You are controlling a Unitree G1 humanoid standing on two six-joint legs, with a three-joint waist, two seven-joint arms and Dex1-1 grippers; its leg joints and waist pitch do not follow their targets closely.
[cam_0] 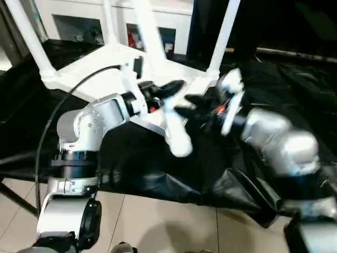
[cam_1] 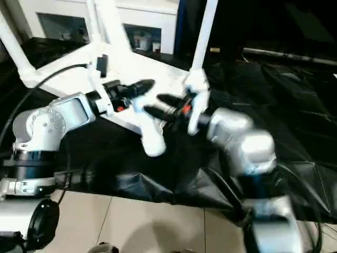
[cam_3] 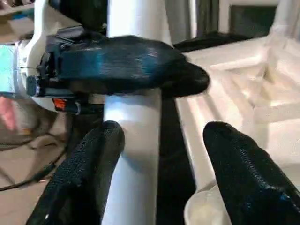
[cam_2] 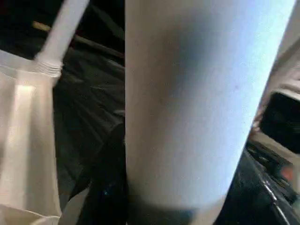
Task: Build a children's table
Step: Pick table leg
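Plainly, our left gripper (cam_0: 167, 90) had its jaws clamped around the fourth leg (cam_0: 176, 132), which was held roughly upright just in front of the table top's near corner, its lower end over the black cloth (cam_0: 295, 89) covering the desk. In the right wrist view one black left finger (cam_3: 126, 65) lay across the white tube. Our right gripper (cam_1: 160, 105) faced the left one from the other side with its jaws spread; its two fingertips (cam_3: 236, 164) stood either side of the tube, the one on the leg's side near it or just touching, we could not tell which, the other well clear, so it held nothing. The table top (cam_0: 105, 66) lay upside down on the cloth, ribbed underside up, and three legs (cam_0: 224, 34) already stood upright in their corner sockets. Behind was a white cabinet (cam_0: 174, 21).

We judged the step to be seating this last leg. To do it well, we needed the leg stood straight up from its socket before any twisting, since a tilted tube would bind at the rim. The right jaws should close low on the tube, near the socket, to steady it while the left turned.
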